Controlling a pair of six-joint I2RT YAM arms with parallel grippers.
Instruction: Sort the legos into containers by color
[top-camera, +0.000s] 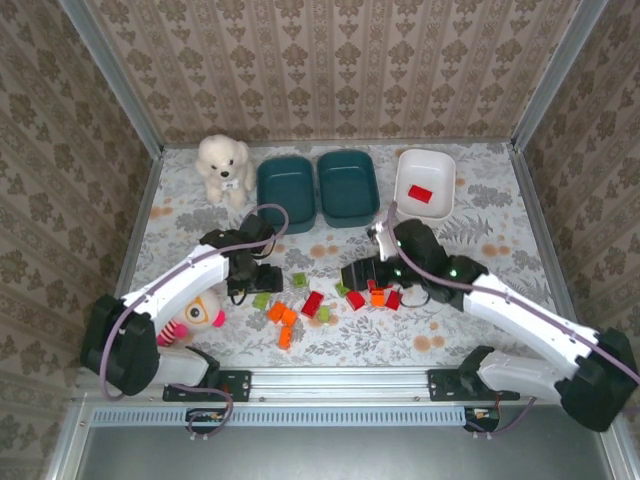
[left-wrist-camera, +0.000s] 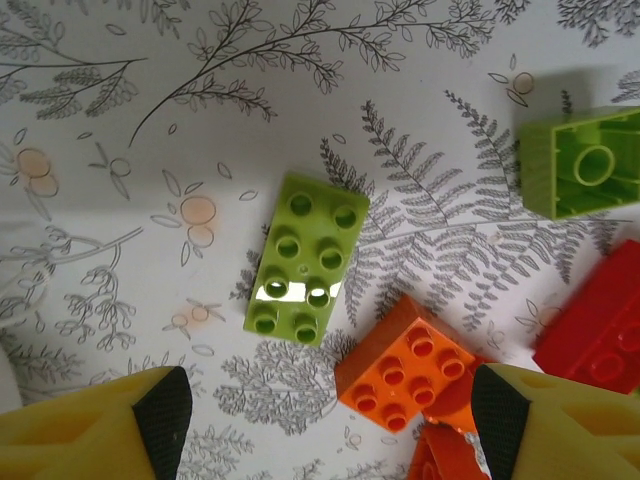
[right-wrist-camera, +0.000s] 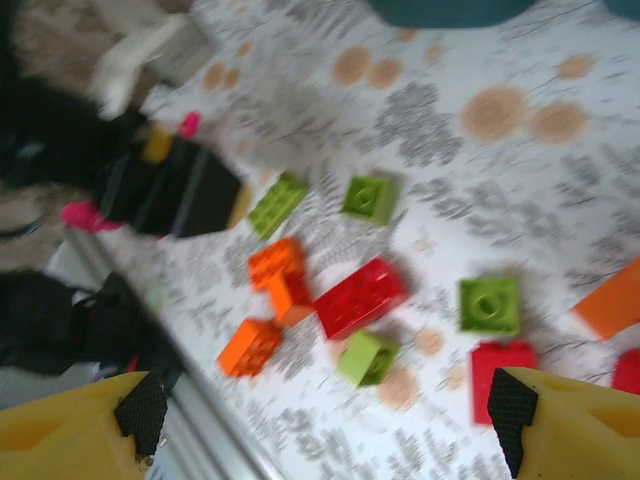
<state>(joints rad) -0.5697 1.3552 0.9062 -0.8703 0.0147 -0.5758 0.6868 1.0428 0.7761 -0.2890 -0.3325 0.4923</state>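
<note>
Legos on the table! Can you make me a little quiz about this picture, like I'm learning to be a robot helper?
1. True or false: the white tub has a green brick in it.
2. In the left wrist view, what colour is the long eight-stud brick? A) red B) light green C) orange
3. How many dark teal tubs stand next to the white tub?

Key:
1. False. It has one red brick in it.
2. B
3. Two
</note>
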